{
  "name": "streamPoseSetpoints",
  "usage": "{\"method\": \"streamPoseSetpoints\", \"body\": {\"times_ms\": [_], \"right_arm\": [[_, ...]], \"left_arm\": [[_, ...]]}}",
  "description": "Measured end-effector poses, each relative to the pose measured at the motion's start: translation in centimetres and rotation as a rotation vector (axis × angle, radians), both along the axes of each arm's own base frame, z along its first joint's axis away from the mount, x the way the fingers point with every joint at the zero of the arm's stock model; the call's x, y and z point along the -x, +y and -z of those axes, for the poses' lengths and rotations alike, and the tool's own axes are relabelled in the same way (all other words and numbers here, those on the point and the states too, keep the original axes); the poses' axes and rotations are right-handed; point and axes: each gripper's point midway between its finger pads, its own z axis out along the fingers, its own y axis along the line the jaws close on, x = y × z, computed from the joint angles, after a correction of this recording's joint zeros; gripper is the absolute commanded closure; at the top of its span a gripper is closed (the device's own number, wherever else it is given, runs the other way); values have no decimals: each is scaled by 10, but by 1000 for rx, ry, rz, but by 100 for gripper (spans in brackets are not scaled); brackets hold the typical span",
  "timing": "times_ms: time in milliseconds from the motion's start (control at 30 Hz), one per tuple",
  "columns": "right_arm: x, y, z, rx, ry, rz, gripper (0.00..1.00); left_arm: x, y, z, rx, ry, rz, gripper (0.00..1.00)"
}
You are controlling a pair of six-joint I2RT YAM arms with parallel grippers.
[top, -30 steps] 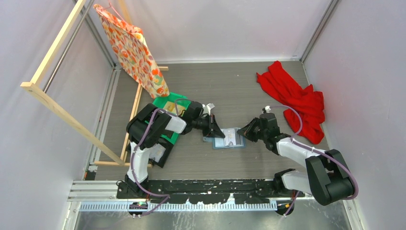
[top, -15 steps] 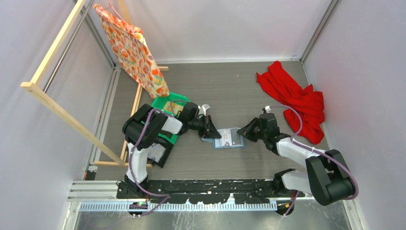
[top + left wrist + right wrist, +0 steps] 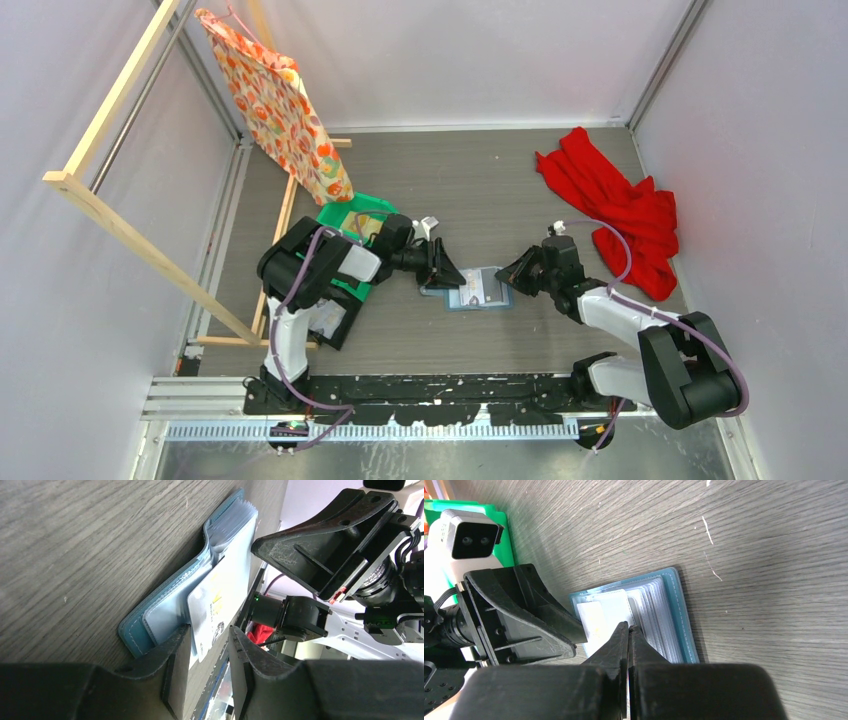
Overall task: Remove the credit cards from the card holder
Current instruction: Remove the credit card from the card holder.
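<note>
The blue-teal card holder (image 3: 480, 290) lies open on the table between both arms. In the left wrist view the card holder (image 3: 165, 605) shows clear sleeves, and a whitish credit card (image 3: 220, 597) sticks out of them toward me. My left gripper (image 3: 210, 640) is open, with the card's near corner between its fingers. My right gripper (image 3: 629, 626) is shut, its tips resting on the sleeves of the card holder (image 3: 674, 610), beside the whitish card (image 3: 599, 620). No dark card shows.
A green plastic bin (image 3: 350, 215) sits behind the left arm. A red cloth (image 3: 615, 210) lies at the back right. A patterned bag (image 3: 280, 100) hangs on a wooden frame (image 3: 110, 215) at the left.
My left gripper has opened slightly at the holder. The right arm and the holder have not moved.
</note>
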Motion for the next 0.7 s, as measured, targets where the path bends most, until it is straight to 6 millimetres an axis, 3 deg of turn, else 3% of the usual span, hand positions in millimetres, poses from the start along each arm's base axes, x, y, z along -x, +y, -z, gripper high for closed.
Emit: {"method": "streamPoseSetpoints", "body": {"times_ms": [300,700], "right_arm": [[0,0,0,0,0,0,99],[0,0,0,0,0,0,99]], "left_arm": [[-1,-3,1,46,6,-13,61],[-6,-6,-3,69,-10,-38,64]]}}
